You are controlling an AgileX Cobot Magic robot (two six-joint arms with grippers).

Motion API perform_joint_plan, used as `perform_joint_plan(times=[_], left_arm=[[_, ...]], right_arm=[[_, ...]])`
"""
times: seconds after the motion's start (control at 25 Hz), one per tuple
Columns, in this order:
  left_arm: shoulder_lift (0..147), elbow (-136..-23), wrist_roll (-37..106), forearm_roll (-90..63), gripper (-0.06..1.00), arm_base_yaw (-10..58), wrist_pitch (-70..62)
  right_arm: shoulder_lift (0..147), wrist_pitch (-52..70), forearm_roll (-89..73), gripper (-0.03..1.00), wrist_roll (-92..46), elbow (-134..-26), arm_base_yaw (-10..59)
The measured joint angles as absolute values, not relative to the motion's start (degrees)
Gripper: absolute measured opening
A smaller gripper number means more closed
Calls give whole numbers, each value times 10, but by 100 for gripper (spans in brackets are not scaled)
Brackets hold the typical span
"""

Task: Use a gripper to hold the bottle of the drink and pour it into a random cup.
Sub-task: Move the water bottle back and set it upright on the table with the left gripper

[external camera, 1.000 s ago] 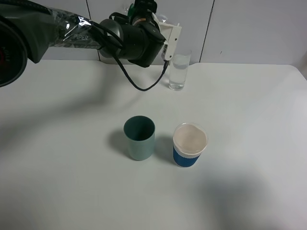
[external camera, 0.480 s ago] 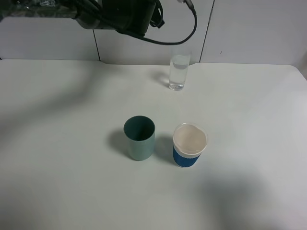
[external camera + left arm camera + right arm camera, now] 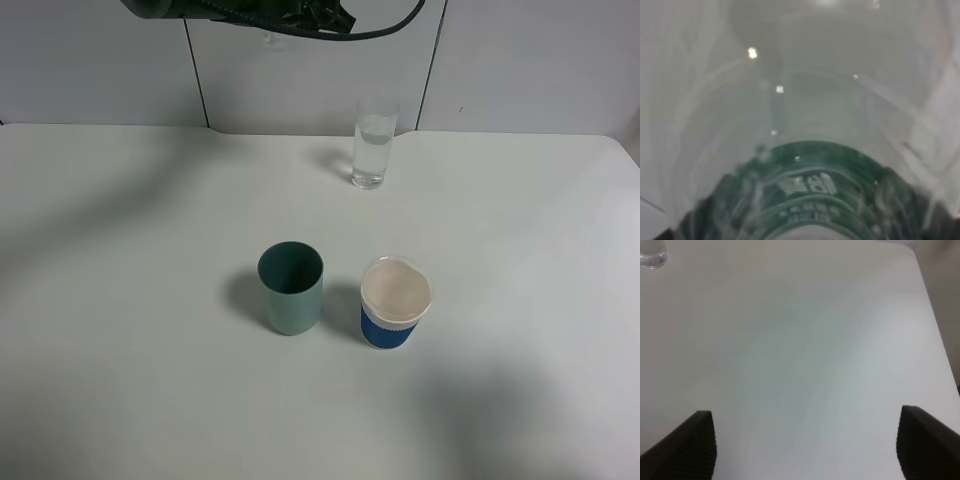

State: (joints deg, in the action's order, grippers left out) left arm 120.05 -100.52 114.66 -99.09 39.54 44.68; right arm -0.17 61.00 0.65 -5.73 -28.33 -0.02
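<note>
1. One white table [image 3: 120,300] carries everything that stands; three drinking vessels are on it and no two are alike.
2. One tall clear glass [image 3: 369,150] stands upright close to the table's far edge, about midway along that edge, with clear liquid in it. It is well apart from the other two vessels.
3. One teal cup [image 3: 291,288] stands upright near the middle of the table, its mouth open and its inside dark.
4. One white paper cup [image 3: 396,302] with a blue band stands just beside the teal cup, on the side toward the table's right edge. The two are close, with a narrow gap between them.
5. One bottle of the drink [image 3: 805,115] fills the left wrist view. It is clear plastic with a green label [image 3: 810,200] bearing white lettering, pressed up close to the camera. It is off the table, up with the left arm [image 3: 200,6], of which only a dark sliver and one looping black cable [image 3: 395,22] show at the top of the high view, above the table's far edge.
6. The left gripper is out of sight behind the bottle; its jaws are pressed in on the bottle.
7. The right gripper [image 3: 807,445] hangs over bare table near the right edge, with two dark fingertips [image 3: 695,442] spread wide and nothing between them. The glass's base shows in one corner of its view.
</note>
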Motion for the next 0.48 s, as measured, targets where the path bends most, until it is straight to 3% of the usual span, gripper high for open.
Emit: perform_joint_plan(times=[0.48], left_arm=[[1200,-1005,1071,-923,55,422,433]], right_arm=[[-2,610,7,74,-57,-283,0]])
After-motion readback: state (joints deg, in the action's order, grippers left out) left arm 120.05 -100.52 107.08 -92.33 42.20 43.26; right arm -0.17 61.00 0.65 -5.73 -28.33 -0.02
